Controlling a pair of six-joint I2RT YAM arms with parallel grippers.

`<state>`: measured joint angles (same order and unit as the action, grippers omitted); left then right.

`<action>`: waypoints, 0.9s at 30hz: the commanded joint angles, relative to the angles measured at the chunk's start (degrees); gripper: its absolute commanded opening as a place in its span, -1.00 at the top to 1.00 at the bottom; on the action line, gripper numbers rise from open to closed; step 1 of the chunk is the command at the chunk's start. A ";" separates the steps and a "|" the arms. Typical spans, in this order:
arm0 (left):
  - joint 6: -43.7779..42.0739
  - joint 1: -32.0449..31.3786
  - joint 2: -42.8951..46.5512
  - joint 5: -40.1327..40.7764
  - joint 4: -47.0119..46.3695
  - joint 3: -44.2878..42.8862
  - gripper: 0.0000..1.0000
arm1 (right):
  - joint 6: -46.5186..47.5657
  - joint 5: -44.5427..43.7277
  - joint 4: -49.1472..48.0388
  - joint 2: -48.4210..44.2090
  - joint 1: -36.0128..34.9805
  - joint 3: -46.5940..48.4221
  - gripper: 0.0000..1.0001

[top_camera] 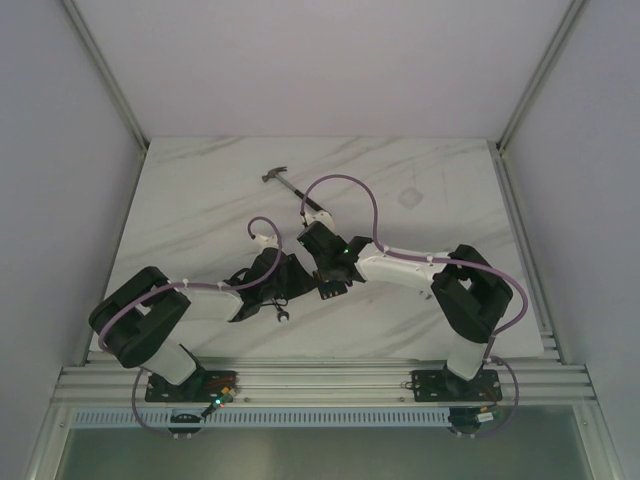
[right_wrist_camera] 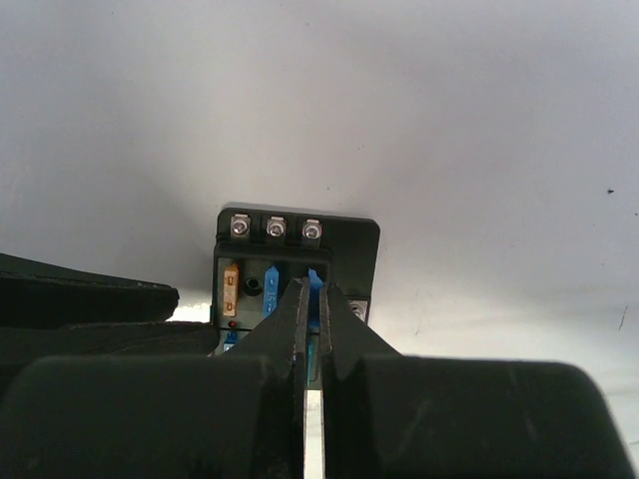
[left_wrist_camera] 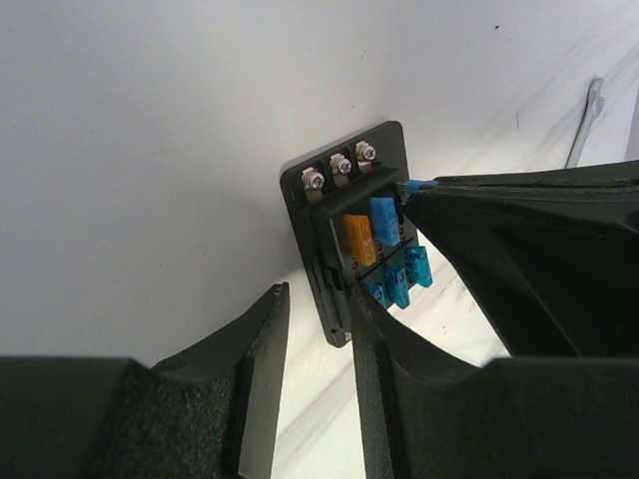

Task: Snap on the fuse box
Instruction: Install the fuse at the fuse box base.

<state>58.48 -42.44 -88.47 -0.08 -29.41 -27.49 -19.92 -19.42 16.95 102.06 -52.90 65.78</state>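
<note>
The fuse box [left_wrist_camera: 344, 215] is a black block with three screws on top and orange and blue fuses in its slots. It also shows in the right wrist view [right_wrist_camera: 349, 244]. In the top view it is mostly hidden under both grippers at mid table. My left gripper [left_wrist_camera: 318, 291] is open, its tips on either side of the box's near corner; the right finger [left_wrist_camera: 374, 379] touches the box. My right gripper [right_wrist_camera: 312, 287] is shut on a blue fuse [right_wrist_camera: 317, 279] over the box's upper right slot. That fuse's tip also shows in the left wrist view [left_wrist_camera: 419, 186].
A hammer [top_camera: 288, 188] lies on the white marble table [top_camera: 440, 190] behind the grippers. A small wrench [top_camera: 281, 315] lies just in front of the left gripper [top_camera: 290, 272]. A slim metal tool [left_wrist_camera: 587, 125] shows at the right of the left wrist view.
</note>
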 commanded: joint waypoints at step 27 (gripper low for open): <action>1.13 0.14 -1.31 -1.56 -2.74 -0.64 0.23 | -2.01 1.41 0.49 1.25 -0.62 1.04 0.69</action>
<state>59.35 -42.44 -89.30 -1.28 -30.85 -27.49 -21.21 -19.51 17.39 102.50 -52.99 65.84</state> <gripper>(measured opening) 0.386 0.137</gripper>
